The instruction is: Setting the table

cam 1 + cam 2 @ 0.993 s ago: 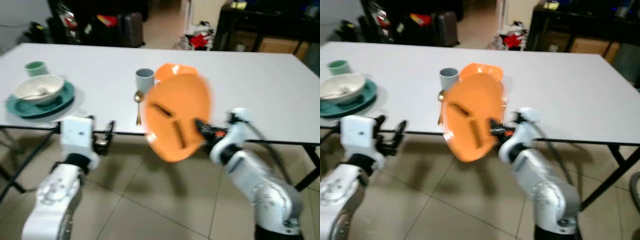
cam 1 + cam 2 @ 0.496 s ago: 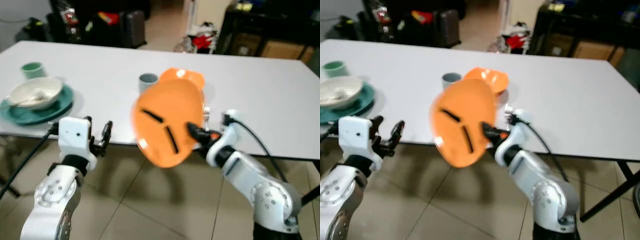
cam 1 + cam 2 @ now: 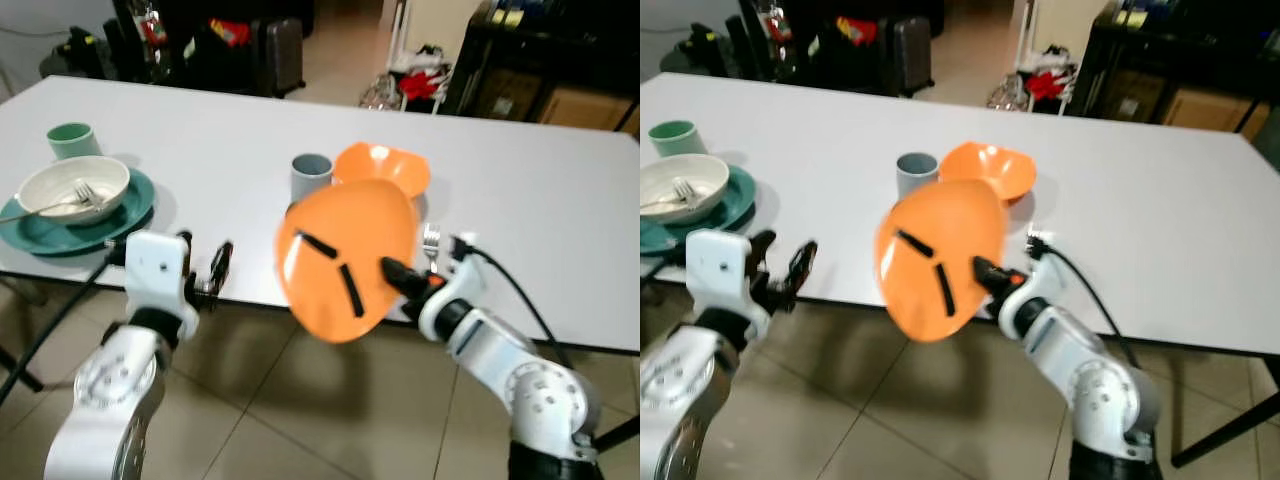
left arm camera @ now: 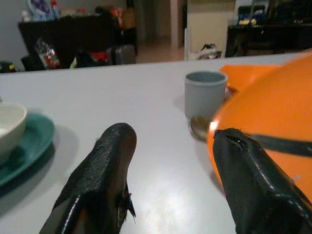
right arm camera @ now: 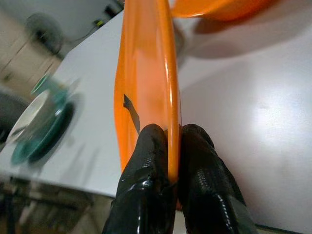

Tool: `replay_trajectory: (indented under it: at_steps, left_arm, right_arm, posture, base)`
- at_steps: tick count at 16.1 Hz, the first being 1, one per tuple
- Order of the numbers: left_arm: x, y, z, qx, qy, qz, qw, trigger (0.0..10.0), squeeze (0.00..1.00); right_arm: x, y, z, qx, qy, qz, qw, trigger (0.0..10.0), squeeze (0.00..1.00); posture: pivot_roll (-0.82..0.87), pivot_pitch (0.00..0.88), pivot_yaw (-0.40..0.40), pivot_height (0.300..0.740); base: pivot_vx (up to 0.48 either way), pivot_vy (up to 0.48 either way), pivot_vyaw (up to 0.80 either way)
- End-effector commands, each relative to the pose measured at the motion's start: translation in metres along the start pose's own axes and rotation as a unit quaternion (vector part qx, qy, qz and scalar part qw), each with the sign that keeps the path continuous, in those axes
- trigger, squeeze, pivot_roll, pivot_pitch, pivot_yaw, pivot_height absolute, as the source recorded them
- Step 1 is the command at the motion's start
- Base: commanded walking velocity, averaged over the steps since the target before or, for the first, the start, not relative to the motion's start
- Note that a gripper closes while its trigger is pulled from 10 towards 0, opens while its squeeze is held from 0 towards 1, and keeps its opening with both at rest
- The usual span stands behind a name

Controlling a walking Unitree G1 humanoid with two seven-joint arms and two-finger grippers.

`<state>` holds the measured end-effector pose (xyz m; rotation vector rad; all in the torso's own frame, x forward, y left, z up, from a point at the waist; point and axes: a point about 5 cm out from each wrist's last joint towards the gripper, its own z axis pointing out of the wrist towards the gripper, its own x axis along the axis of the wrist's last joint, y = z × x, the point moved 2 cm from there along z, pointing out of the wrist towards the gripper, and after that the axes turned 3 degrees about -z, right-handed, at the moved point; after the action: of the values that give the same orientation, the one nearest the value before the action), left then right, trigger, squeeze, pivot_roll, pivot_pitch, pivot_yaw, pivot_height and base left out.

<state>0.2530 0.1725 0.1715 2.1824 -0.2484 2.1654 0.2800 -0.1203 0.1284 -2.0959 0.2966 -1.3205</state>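
Nearest me, the right end effector (image 5: 168,161) stays pinched tight on the rim of the orange plate (image 3: 345,262), which has come down a little since a second ago and is tipped nearly on edge just over the near edge of the white tabletop (image 3: 520,210); two short black strips mark its smooth face, and no writing is readable. The left end effector (image 4: 170,175) hovers spread open, holding nothing. Behind the plate stand a grey cup (image 3: 311,178) and orange bowl (image 3: 385,168); off left, a white bowl (image 3: 72,188) with fork (image 3: 88,195) on a teal plate (image 3: 60,232), then a green cup (image 3: 73,140).
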Motion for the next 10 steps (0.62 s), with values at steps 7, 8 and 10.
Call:
replay_trajectory:
  at_steps: [7, 8, 10]
  left_arm:
    - [0.004, 0.01, -0.001, -0.098, -0.007, 0.027, 0.995, 10.0, 0.0]
    - [0.006, 0.011, -0.001, -0.106, -0.005, 0.026, 0.994, 10.0, 0.0]
    - [0.01, 0.011, 0.001, -0.12, 0.0, 0.032, 0.992, 10.0, 0.0]
  right_arm:
    - [-0.006, 0.019, 0.019, -0.07, -0.019, 0.149, 0.986, 10.0, 0.0]
    - [-0.007, 0.017, 0.022, -0.068, -0.022, 0.16, 0.984, 10.0, 0.0]
    - [-0.008, 0.013, 0.031, -0.066, -0.019, 0.23, 0.971, 10.0, 0.0]
  posture:
    - [-0.02, 0.0, 0.021, 0.74]
    - [-0.02, 0.0, 0.026, 0.74]
    - [-0.01, 0.0, 0.031, 0.74]
  base:
    - [0.0, 0.0, 0.0]
    - [0.0, 0.0, 0.0]
    - [0.0, 0.0, 0.0]
